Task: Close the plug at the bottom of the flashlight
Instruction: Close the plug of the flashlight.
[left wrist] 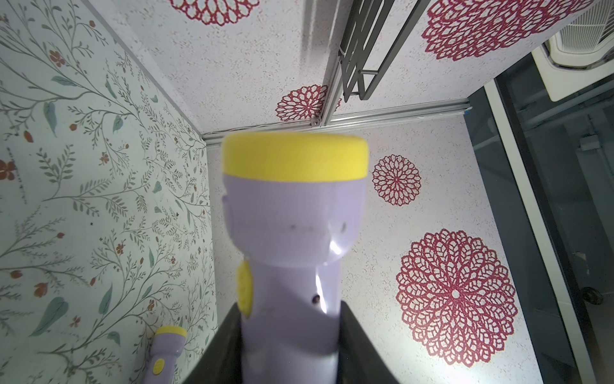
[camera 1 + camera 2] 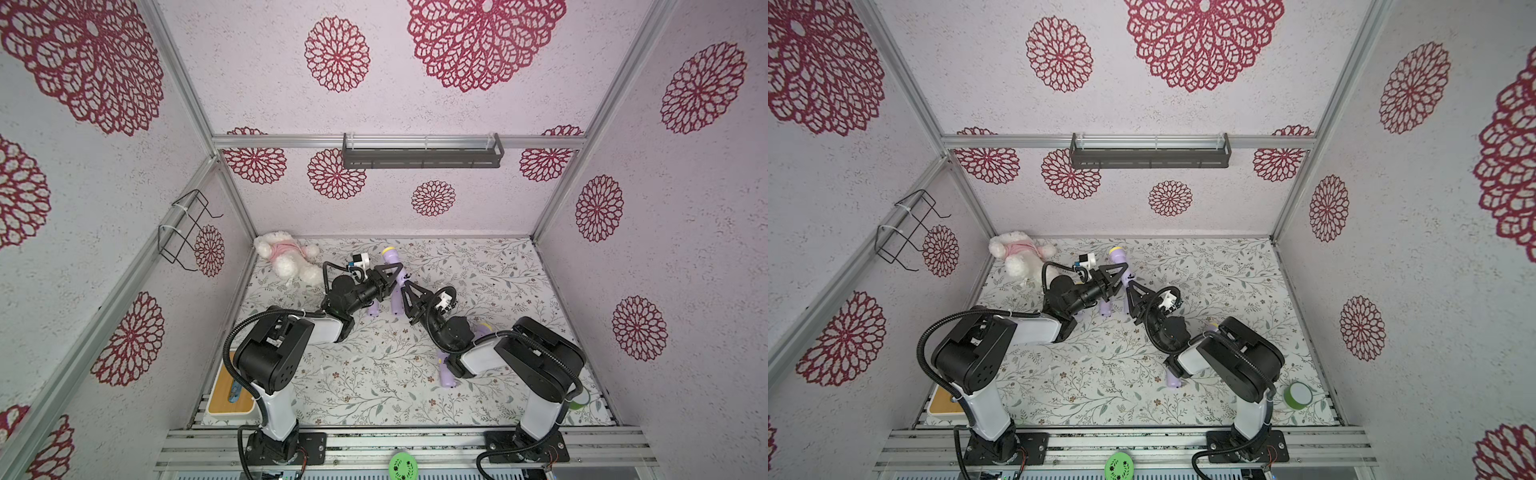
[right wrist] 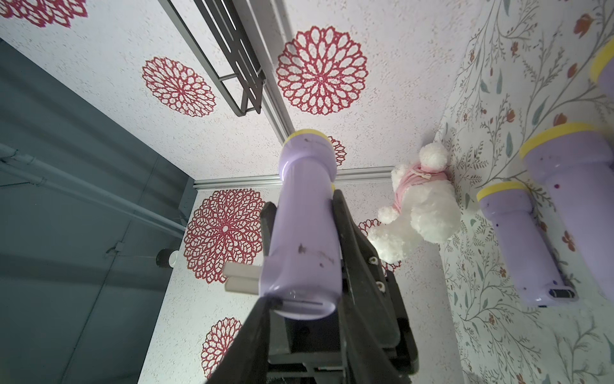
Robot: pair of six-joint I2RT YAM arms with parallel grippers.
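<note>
Closest to the right wrist camera, one dark finger of the right gripper reaches up to the base of the purple flashlight, its tip touching the rim of that base just beneath the white plug. The plug's two prongs stick out sideways from the body near the bottom, beside a narrow slot in the end face. The right gripper's other finger is lost among the dark parts behind the base, so I cannot tell whether this claw is pinching the end or only bracketing it. The left gripper is pressed onto the flashlight's handle, one finger on each side, just below the yellow side button. In both top views the flashlight hangs tilted above the table, with its yellow head toward the back wall. Its base points at the right gripper, which meets it end-on. Spare flashlights lie on the floral table under and beside the held one, and a white plush toy sits in the far left corner.
</note>
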